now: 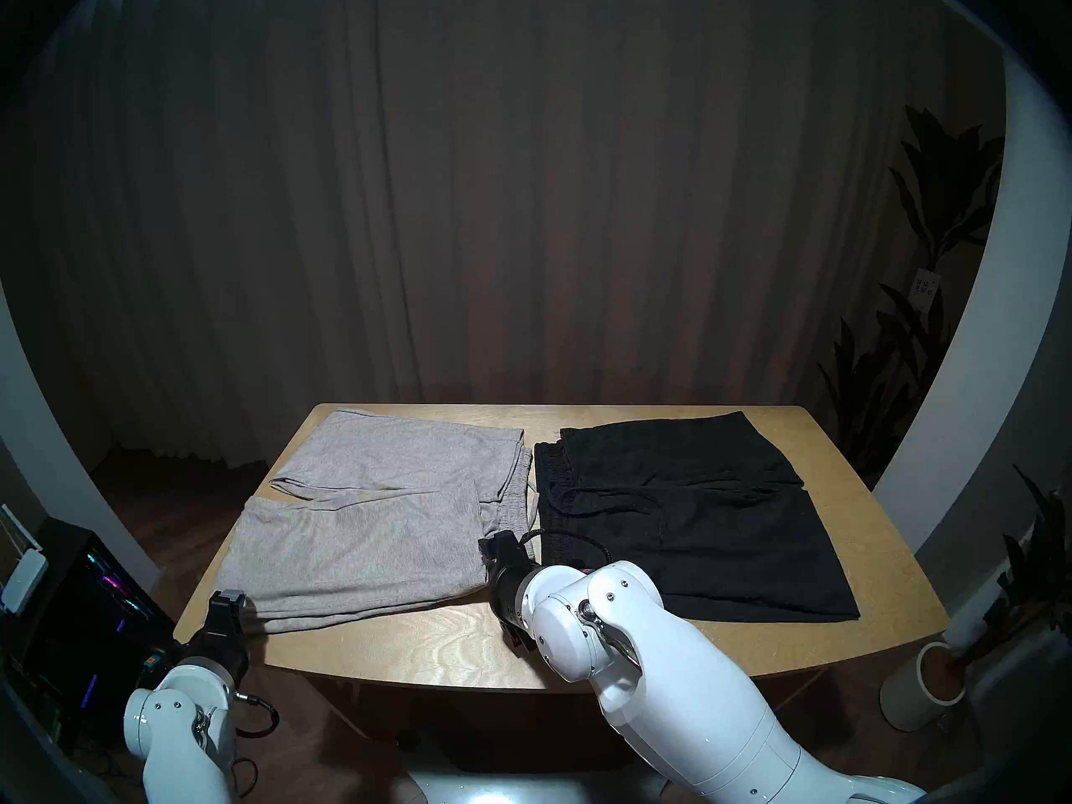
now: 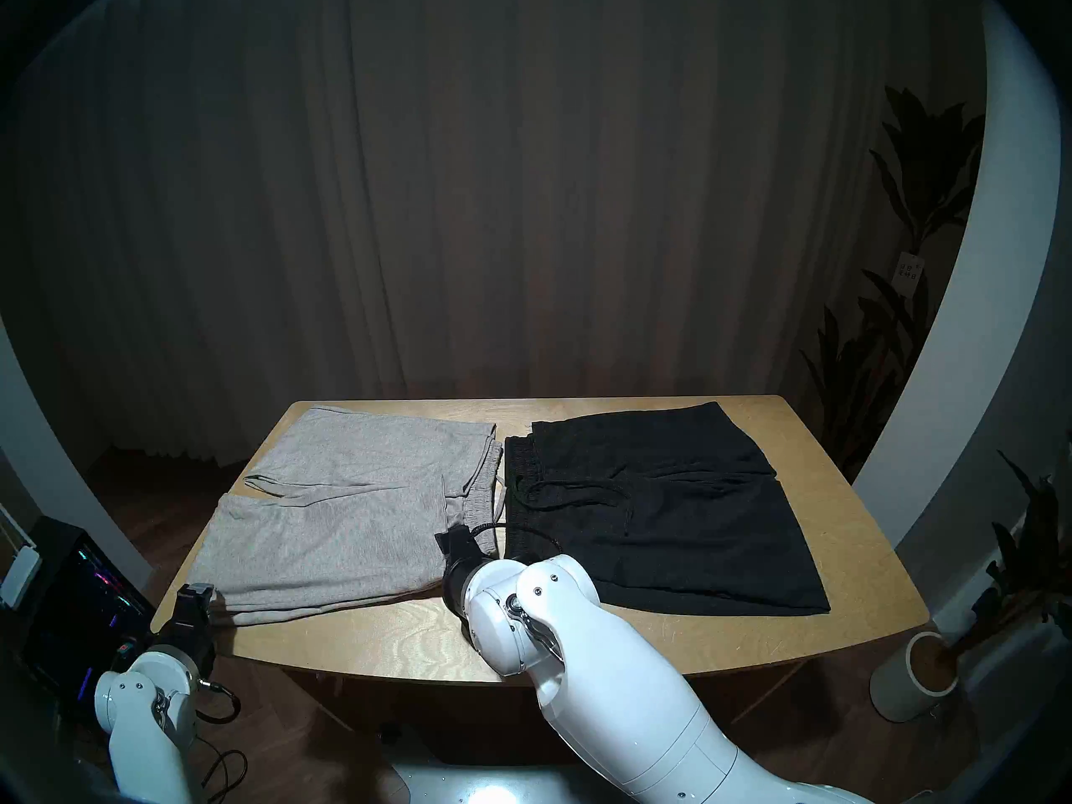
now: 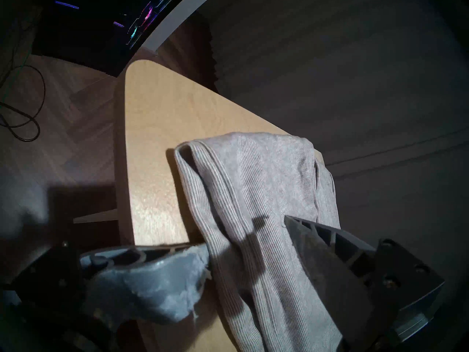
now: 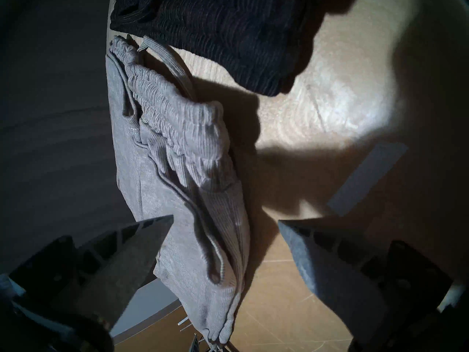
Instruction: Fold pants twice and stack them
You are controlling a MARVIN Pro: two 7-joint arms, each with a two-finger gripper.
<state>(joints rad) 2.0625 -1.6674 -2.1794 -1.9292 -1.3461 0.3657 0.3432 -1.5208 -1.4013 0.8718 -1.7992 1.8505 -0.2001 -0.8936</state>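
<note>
The light grey pants [image 1: 377,513] lie on the left half of the wooden table [image 1: 406,640], their gathered waistband toward the middle. The black pants [image 1: 696,524] lie spread on the right half. My left gripper [image 1: 229,602] is at the grey pants' near-left corner. In the left wrist view its fingers [image 3: 152,267] stand apart with the grey cloth [image 3: 253,178] between them. My right gripper [image 1: 499,544] is at the near end of the grey waistband [image 4: 177,145]. Its jaws are open on either side of that corner, and the black waistband [image 4: 215,26] lies just beyond.
A computer case with coloured lights [image 1: 87,600] stands on the floor left of the table. A white plant pot [image 1: 928,687] stands at the right, with dark plants behind it. A curtain hangs behind the table. The table's front edge is close to both wrists.
</note>
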